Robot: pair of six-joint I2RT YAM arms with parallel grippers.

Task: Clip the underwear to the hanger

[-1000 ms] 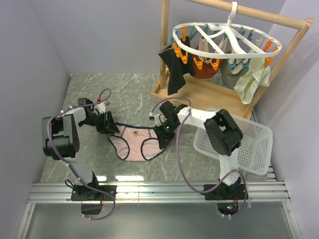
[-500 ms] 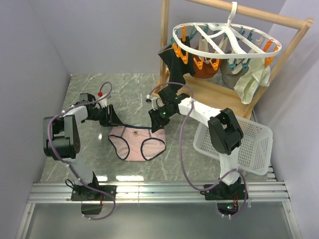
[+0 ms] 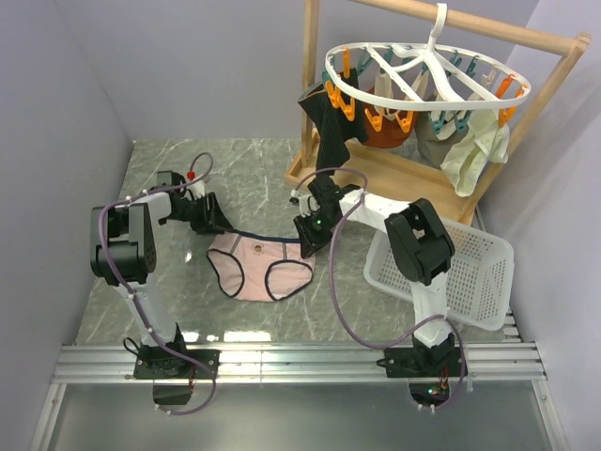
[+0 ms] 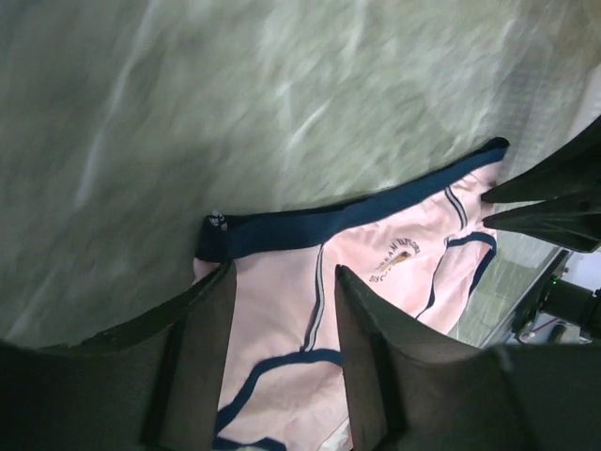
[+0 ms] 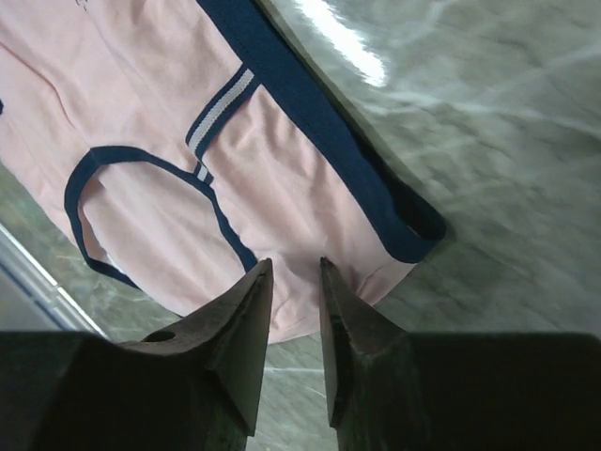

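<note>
At my right gripper point(image 5: 293, 268), the fingertips stand nearly together over the pink side edge of the underwear point(image 3: 258, 268). My left gripper point(image 4: 284, 272) is half spread astride the opposite waistband corner; I cannot tell whether it grips. The navy waistband runs straight between them over the marble table point(image 3: 244, 178). The hanger point(image 3: 428, 54) hangs well apart, on the wooden rack point(image 3: 309, 56).

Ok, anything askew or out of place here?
Nothing stands out. The underwear is spread between the left gripper and right gripper, waistband straight. The hanger hangs by its hook with other garments clipped on.
</note>
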